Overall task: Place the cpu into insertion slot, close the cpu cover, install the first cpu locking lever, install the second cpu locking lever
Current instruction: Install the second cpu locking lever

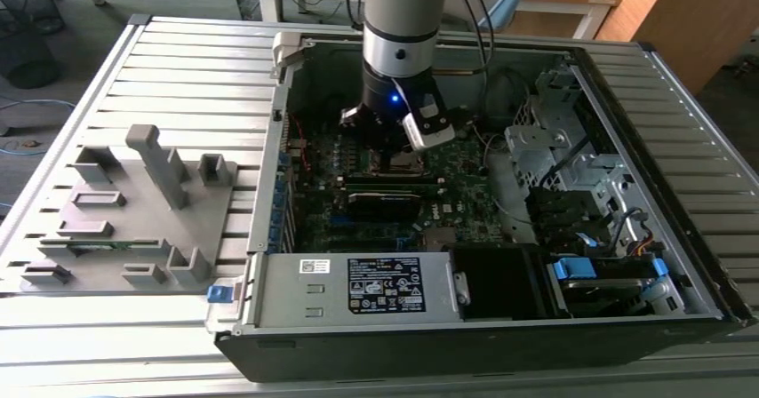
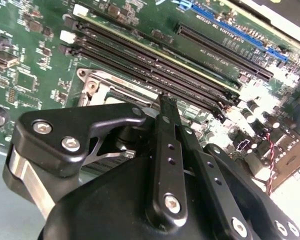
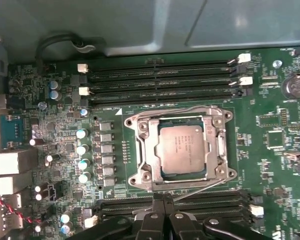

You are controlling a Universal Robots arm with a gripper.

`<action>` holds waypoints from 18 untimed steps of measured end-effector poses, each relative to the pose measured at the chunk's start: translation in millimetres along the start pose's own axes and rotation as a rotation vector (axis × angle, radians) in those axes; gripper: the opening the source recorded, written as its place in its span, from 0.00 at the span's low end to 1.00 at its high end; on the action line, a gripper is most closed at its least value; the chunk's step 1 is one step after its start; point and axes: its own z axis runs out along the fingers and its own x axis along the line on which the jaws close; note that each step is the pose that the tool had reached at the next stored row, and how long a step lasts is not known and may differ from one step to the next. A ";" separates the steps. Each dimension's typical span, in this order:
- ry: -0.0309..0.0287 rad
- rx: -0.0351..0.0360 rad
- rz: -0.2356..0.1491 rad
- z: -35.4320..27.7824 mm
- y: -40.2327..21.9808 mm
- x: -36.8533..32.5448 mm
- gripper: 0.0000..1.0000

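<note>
Already the cpu point(image 3: 182, 149) sits under the cpu cover point(image 3: 146, 152).

"DELL" on the motherboard (other labels too blurred)

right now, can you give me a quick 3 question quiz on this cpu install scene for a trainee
1. True or false: the cpu sits in the insertion slot in the first wrist view.
2. In the exterior view, the gripper hangs over: A) the grey fixture plate B) the motherboard C) the drive bay.
3. Fill in: the silvery frame around the chip is the cpu ____.

Key: 1 true; 2 B; 3 cover.
</note>
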 end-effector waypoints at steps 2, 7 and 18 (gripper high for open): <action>0.0000 0.0004 0.000 2.0 -0.2 2.3 0.11; -0.0001 0.0019 0.000 8.9 -0.6 5.0 0.11; -0.0011 0.0038 0.000 15.9 -1.5 8.0 0.11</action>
